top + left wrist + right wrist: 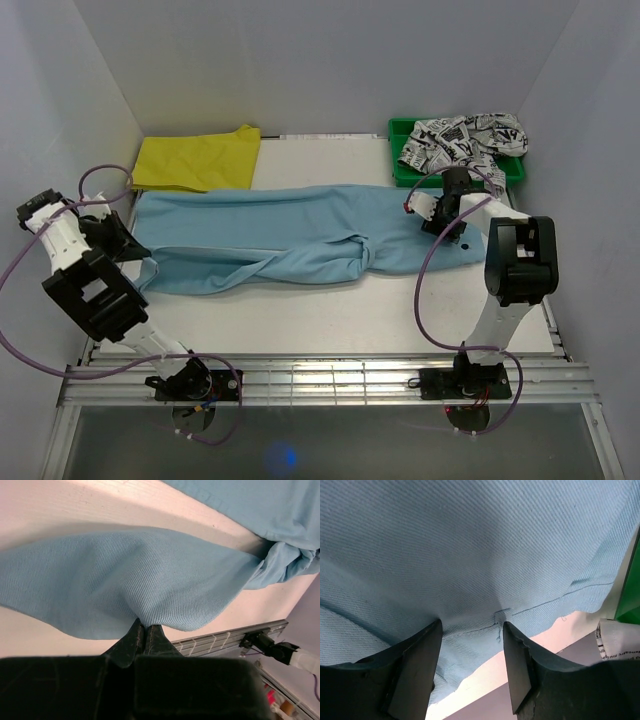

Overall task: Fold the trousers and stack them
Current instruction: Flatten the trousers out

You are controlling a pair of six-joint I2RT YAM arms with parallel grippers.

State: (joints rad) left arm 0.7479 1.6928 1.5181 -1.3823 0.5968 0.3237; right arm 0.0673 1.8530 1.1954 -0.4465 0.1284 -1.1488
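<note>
The light blue soft cloth trousers [290, 235] lie flat across the middle of the white table [330, 310]. They reach from about 9 o'clock to about 3 o'clock in the top view, with the waist end at the right and the legs running left. The far leg lies fairly smooth. The near leg is rumpled and twisted where it meets the seat, near the table's centre.

The left gripper [144, 629] is at the 9 o'clock end of the trousers, at the near leg's end. Its jaws are pressed together on a pinch of the blue cloth, which rises into a small peak above the fingertips and sags to either side.

The right gripper [471, 627] is at the waist end, towards 2 o'clock. Its jaws stand apart with the fingertips against the blue cloth, and a stitched seam runs across the gap between them. No fold of cloth is caught between the jaws.

A plain yellow cloth garment [198, 160] lies flat at 11 o'clock, just beyond the far leg. A green plastic bin [402, 172] sits at 1 o'clock and holds a crumpled black-on-white printed garment [465, 140].
</note>
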